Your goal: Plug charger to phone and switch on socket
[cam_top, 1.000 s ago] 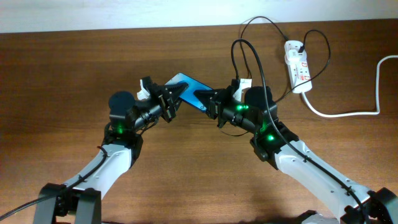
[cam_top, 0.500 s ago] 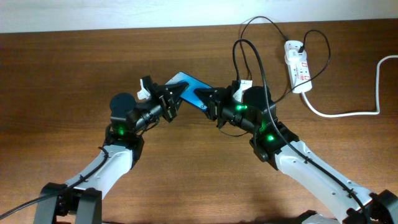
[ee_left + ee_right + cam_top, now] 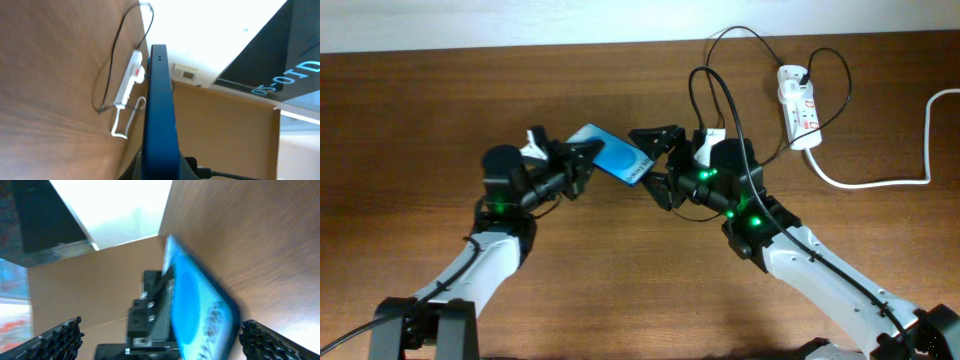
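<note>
The phone [image 3: 618, 160] is held tilted above the table with its blue screen up, and my left gripper [image 3: 582, 160] is shut on its left end. My right gripper [image 3: 656, 163] stands wide open around the phone's right end, one finger on each side, touching nothing. In the right wrist view the phone [image 3: 200, 310] fills only the right part of the gap between the spread fingertips [image 3: 252, 335]. The charger [image 3: 720, 85], a thin black cable, loops from the socket [image 3: 798, 100] down past the right arm; its plug end is hidden there. The left wrist view shows the phone's edge [image 3: 159, 100] and the socket [image 3: 129, 80].
The socket's thick white lead [image 3: 880, 182] curves off toward the table's right edge. A white wall runs along the far edge of the brown wooden table [image 3: 420, 120]. Both arms lean in toward the table's middle.
My right gripper has gone from shut at the phone's right end to wide open. The left gripper has drawn the phone a little to the left.
</note>
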`<action>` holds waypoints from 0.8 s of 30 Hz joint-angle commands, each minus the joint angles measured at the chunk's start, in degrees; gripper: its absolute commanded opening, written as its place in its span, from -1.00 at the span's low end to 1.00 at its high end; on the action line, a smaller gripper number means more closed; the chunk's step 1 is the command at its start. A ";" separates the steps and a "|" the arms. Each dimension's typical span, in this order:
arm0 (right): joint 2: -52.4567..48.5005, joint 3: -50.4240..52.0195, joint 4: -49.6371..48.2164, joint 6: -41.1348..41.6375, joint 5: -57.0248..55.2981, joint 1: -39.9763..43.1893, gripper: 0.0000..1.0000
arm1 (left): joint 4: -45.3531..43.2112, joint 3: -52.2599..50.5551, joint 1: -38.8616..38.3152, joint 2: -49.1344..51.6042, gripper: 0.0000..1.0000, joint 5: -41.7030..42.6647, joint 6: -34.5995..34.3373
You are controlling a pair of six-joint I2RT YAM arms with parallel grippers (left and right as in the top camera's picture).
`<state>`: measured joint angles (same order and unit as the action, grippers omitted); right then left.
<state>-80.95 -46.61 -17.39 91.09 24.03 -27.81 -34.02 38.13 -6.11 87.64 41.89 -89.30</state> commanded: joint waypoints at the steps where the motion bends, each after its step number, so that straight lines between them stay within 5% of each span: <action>1: -0.13 0.35 3.08 -12.11 -1.62 2.54 0.97 | -0.74 0.92 4.92 -0.87 -1.00 8.44 7.82; 12: 1.11 -3.28 30.32 -40.24 -0.68 7.39 0.97 | 3.02 0.92 9.42 -0.87 -1.00 39.69 7.87; 19: 1.90 -23.17 64.67 -49.16 -17.90 9.57 0.97 | 2.86 0.92 9.38 -0.87 -1.00 41.72 14.40; 24: 1.01 -27.43 59.10 -63.63 -30.51 9.57 0.96 | 2.86 0.92 9.38 -0.87 -1.00 41.07 14.60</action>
<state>-79.64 -72.82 44.60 39.72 4.97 -18.50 -30.83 38.13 3.09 87.64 81.23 -76.69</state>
